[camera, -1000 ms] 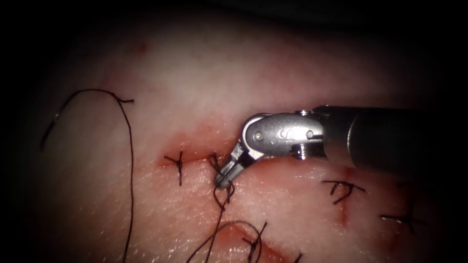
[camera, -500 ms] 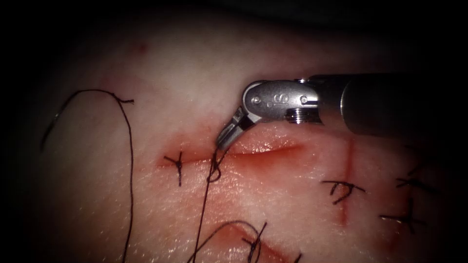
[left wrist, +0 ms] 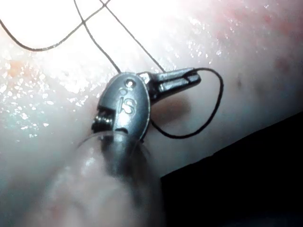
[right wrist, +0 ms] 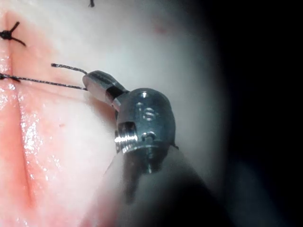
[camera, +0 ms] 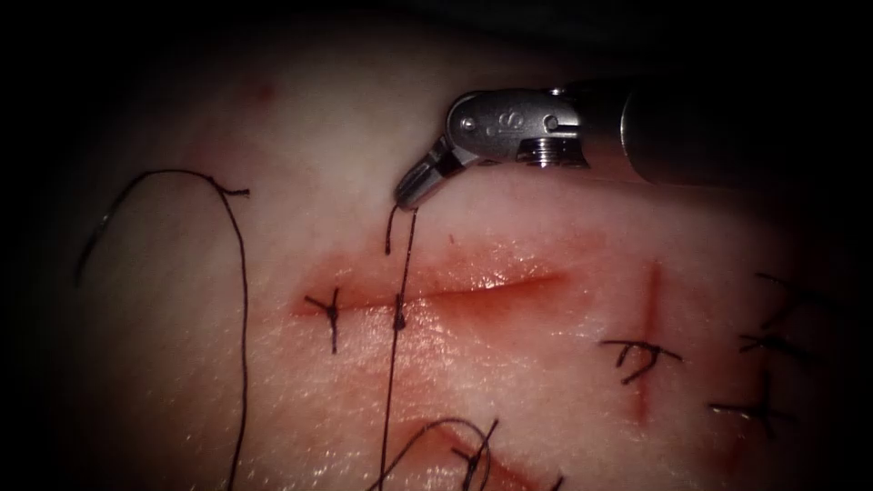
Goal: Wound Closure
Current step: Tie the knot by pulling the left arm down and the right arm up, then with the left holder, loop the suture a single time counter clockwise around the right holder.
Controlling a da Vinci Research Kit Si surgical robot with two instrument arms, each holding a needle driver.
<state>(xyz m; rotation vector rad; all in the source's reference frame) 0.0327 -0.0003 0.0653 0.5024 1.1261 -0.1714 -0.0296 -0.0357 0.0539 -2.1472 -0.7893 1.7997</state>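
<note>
Two tools gripping thread above glistening tissue, dark surroundings

A pale pink slab of tissue with a moist, glistening surface carries everything here. A horizontal red cut crosses its middle, ringed by thin red fluid. Two dark stitches cross the cut near its left end: a tied black knot and, just right of it, a second knot. A long, thin black thread lies in a loose curve on the tissue left of the cut. More dark, short-ended knots lie to the right, by a vertical red mark.
</note>
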